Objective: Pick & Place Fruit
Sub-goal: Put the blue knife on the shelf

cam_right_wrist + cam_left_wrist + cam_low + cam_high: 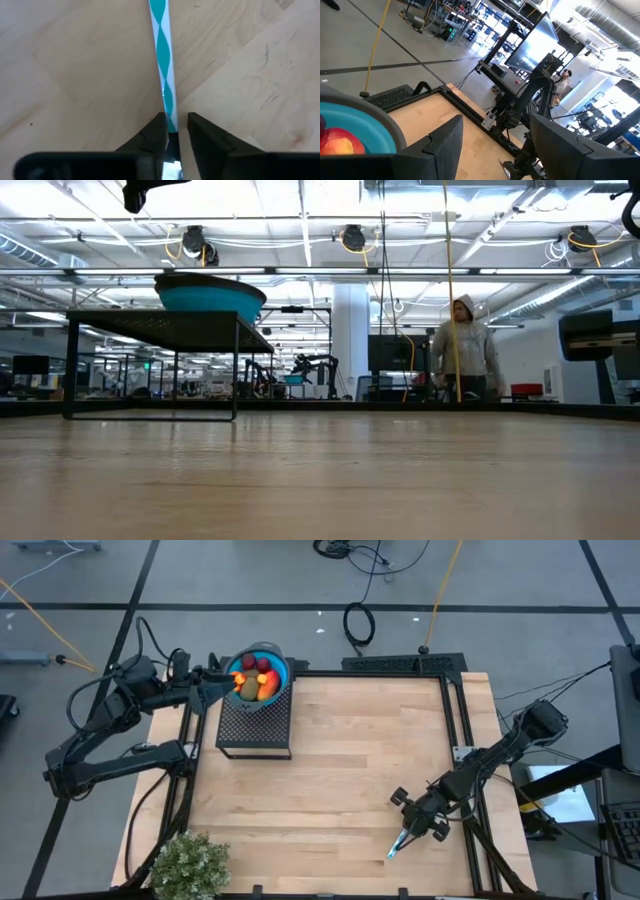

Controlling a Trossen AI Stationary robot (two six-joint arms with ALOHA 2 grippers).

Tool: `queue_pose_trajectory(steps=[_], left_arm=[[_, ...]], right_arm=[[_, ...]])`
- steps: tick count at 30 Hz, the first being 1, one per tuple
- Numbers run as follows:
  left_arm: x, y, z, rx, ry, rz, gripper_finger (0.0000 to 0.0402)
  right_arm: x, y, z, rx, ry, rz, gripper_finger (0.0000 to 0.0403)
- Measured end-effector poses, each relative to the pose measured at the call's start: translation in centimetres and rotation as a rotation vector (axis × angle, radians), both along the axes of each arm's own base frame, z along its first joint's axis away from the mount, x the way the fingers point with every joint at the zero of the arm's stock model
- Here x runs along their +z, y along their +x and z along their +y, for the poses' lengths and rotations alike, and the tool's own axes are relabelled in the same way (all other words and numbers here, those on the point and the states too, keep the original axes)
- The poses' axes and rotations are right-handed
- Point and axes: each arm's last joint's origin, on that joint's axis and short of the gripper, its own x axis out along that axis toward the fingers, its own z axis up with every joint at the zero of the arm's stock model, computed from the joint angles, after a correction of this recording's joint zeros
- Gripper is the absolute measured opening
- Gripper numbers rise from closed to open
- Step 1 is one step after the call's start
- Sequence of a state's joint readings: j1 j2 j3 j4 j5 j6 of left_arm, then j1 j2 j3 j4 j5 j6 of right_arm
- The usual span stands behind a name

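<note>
Bushy green plant [188,865] at the near left corner of the wooden desk [340,770], black mesh stand [255,725] at far left under a blue bowl [279,670], white-and-teal striped pen [164,65] lying flat near right, hooded person [466,348] standing beyond.

Grey floor [250,580] (black seams), ceiling lights [300,205]

The fruit [255,681] is sitting piled together in a blue bowl [279,663] on top of a black mesh stand [256,724] at the table's far left corner. Two dark red balls are lying at the far side of the heap, a brown-green oval is resting in the middle, and bright orange and yellow-orange pieces are glowing around it. In the left wrist view, one red-and-orange piece [339,141] is peeking over the bowl's blue inner wall, lying against it.
</note>
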State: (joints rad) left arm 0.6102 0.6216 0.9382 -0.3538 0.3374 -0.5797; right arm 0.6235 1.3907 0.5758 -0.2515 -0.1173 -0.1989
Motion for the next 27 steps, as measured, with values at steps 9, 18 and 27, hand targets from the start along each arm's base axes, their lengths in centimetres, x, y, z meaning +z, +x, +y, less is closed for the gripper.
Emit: queue_pose_trajectory(steps=[9,18,27], left_arm=[[0.0,0.0,0.0,0.000,0.000,0.000,0.0230],[0.0,0.0,0.0,0.000,-0.001,0.000,0.0230],[-0.1,0.2,0.1,-0.001,-0.007,0.006,0.0230]], right_arm=[[0.0,0.1,-0.1,-0.015,-0.007,-0.004,0.0010],[0.5,0.6,-0.1,-0.075,0.013,0.010,0.0009],[3.4,3.1,0.3,-0.164,0.060,-0.031,0.0008]])
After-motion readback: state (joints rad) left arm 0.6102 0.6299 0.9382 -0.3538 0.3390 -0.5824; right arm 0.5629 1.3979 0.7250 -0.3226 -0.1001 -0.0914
